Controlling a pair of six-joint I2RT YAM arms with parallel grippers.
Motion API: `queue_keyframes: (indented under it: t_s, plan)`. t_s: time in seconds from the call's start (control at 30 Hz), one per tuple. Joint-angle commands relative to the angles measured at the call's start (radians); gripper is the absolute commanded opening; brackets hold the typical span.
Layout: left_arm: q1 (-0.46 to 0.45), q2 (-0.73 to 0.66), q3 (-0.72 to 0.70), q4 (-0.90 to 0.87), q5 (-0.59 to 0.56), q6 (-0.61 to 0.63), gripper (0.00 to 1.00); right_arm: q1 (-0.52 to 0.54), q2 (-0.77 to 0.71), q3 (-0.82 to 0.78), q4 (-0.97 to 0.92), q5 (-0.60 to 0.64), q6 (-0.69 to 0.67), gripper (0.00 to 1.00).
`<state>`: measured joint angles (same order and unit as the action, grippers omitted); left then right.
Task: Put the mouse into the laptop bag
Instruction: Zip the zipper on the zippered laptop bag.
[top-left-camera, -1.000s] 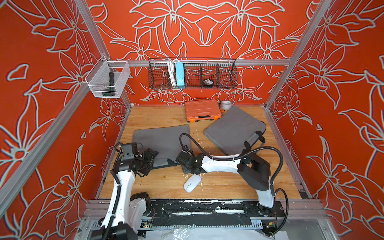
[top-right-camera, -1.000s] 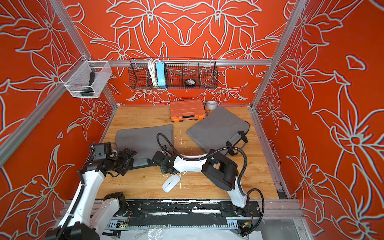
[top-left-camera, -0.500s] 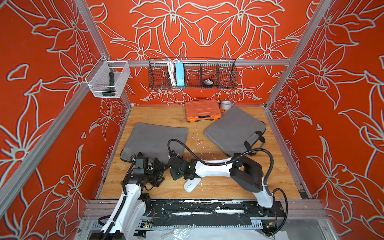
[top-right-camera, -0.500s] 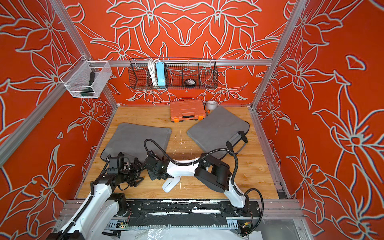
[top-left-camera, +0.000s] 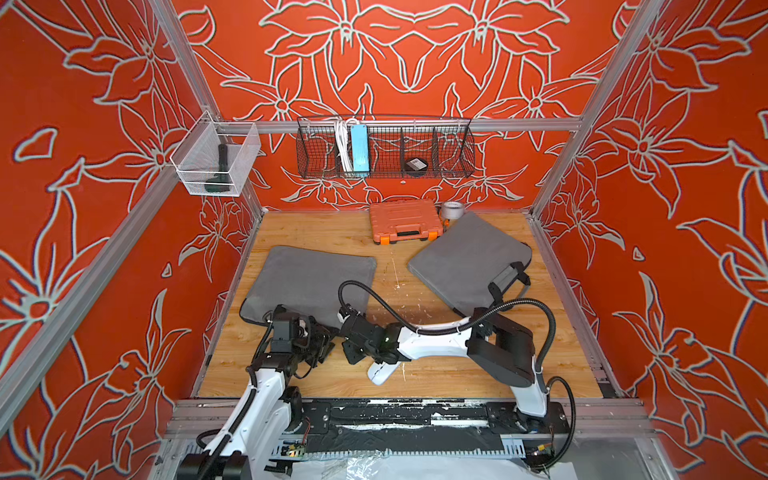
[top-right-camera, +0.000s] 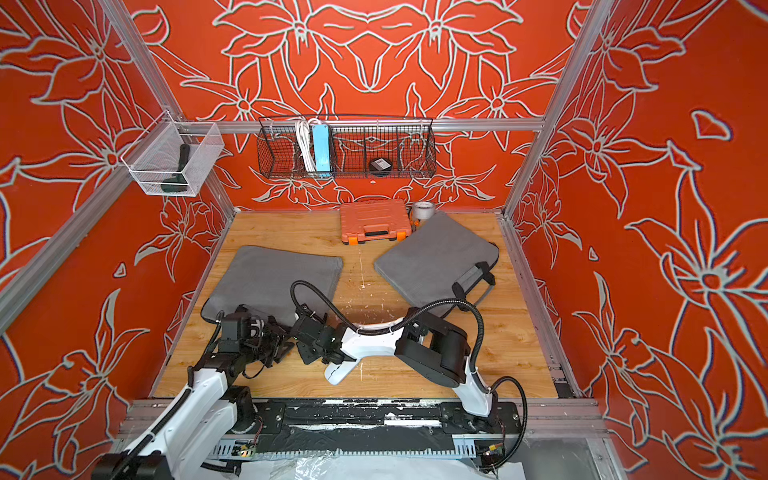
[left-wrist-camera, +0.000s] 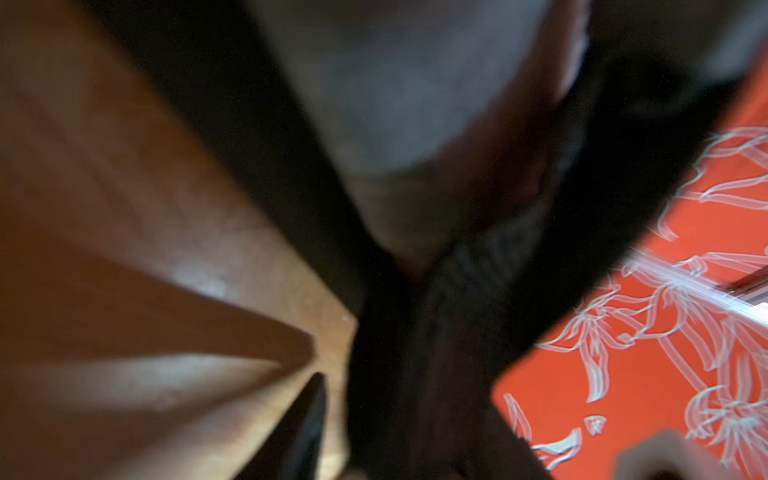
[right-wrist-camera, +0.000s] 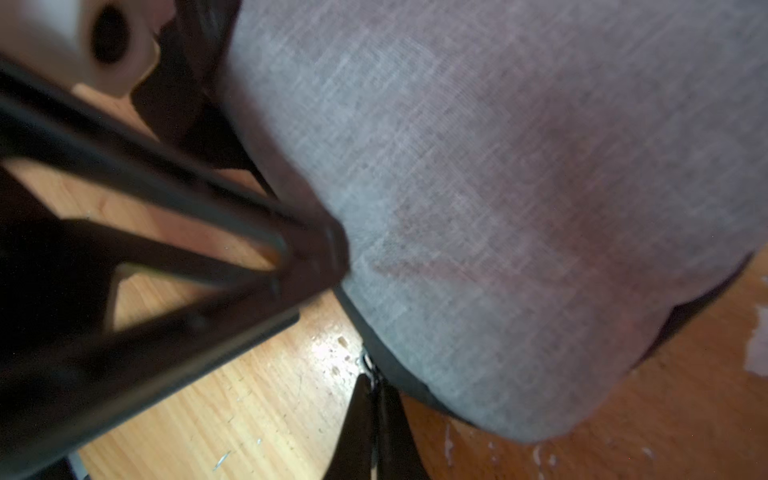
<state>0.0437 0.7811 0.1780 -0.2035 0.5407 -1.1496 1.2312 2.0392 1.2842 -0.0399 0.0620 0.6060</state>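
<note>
The grey laptop bag lies flat at the left of the wooden floor. My right gripper is shut on its metal zipper pull at the bag's near right edge. My left gripper reaches in from the left to the same edge. Its fingers sit on either side of the grey fabric, partly closed. The left wrist view is blurred and dark. The white mouse rests on the floor, partly under my right forearm.
A second grey bag with a black handle lies at the right. An orange tool case and a tape roll stand by the back wall. A wire basket and a mesh bin hang on the walls.
My right gripper has moved left along the bag's near edge, still shut. My left arm has swung lower and to the right, and its jaws have narrowed at the bag's edge. The mouse has stayed put.
</note>
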Motion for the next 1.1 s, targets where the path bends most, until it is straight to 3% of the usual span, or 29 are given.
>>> queue_keyframes:
  t_s: [0.0,0.03,0.17,0.3,0.77,1.07]
  plan:
    - [-0.007,0.028,-0.009,0.055,-0.020,-0.006,0.29,0.016,-0.036,-0.017,0.007,-0.016,-0.008,0.00]
    - [-0.007,0.032,-0.008,0.045,-0.043,-0.007,0.21,0.017,-0.036,-0.018,-0.001,-0.005,-0.006,0.00]
    - [-0.007,0.032,-0.006,0.025,-0.108,-0.011,0.08,0.017,-0.047,-0.049,-0.016,0.016,-0.008,0.00]
    - [-0.005,0.035,0.000,0.021,-0.155,-0.004,0.00,0.012,-0.077,-0.120,0.008,0.034,-0.014,0.00]
    - [-0.005,-0.034,0.016,-0.033,-0.141,0.010,0.00,-0.110,-0.120,-0.259,0.030,0.046,-0.012,0.00]
    - [-0.004,-0.048,0.016,-0.048,-0.073,0.027,0.00,-0.212,-0.063,-0.188,-0.039,0.062,-0.030,0.00]
